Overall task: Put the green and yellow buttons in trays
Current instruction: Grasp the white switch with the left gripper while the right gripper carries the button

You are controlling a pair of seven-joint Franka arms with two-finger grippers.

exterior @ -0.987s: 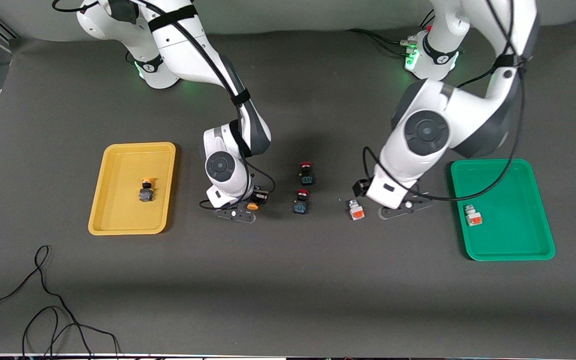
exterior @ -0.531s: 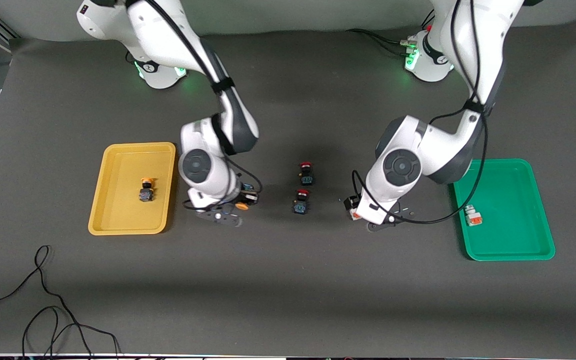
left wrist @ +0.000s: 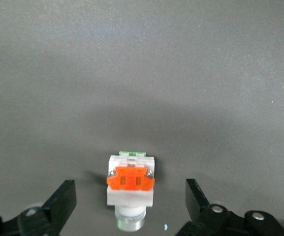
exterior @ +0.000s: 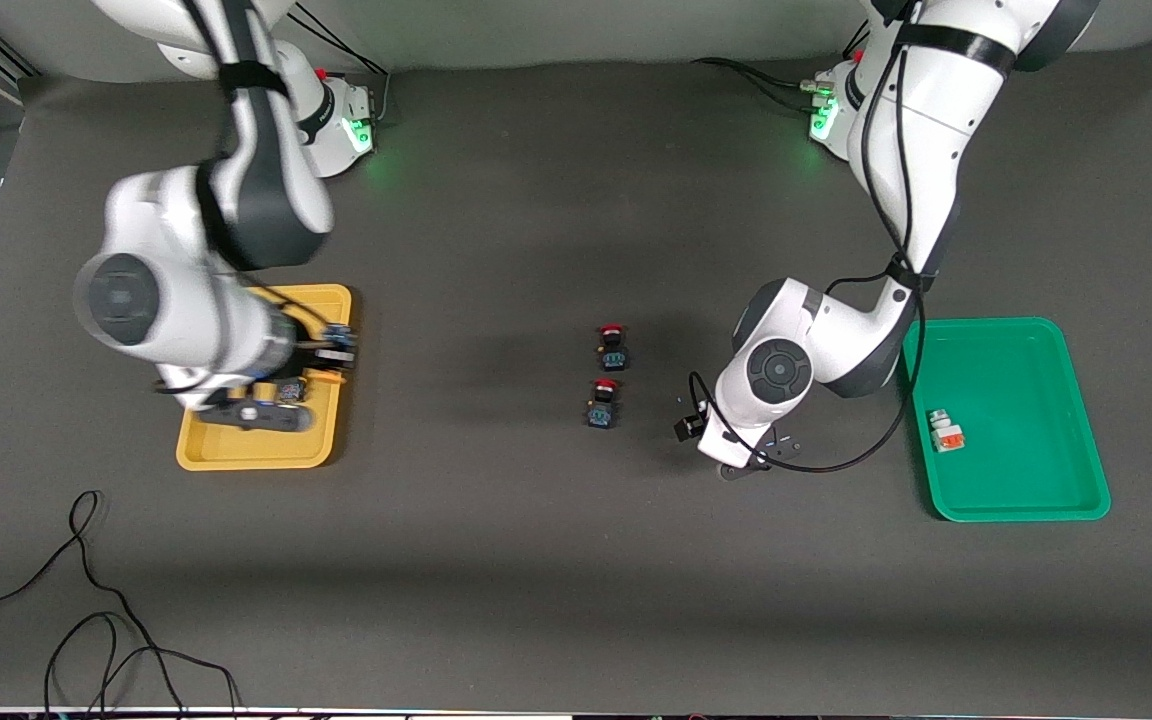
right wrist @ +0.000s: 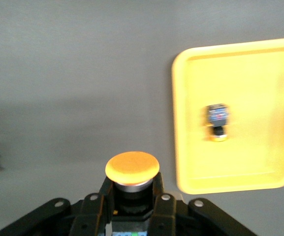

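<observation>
The right gripper (right wrist: 132, 209) hangs over the yellow tray's (exterior: 198, 455) edge nearest the middle of the table (exterior: 556, 560), its fingers pinching a yellow-capped button (right wrist: 132, 169). Another yellow-capped button (right wrist: 217, 121) lies inside that tray with bare floor all around it. The left gripper (left wrist: 130, 206) is low over the table, fingers spread wide with a white button with an orange end (left wrist: 130, 183) sitting between them, touching neither. A second white button (exterior: 945, 429) lies in the green tray (exterior: 1026, 508), close to its rim toward the table's middle. Two red-capped switches (exterior: 608, 375) stand on open table between the arms.
</observation>
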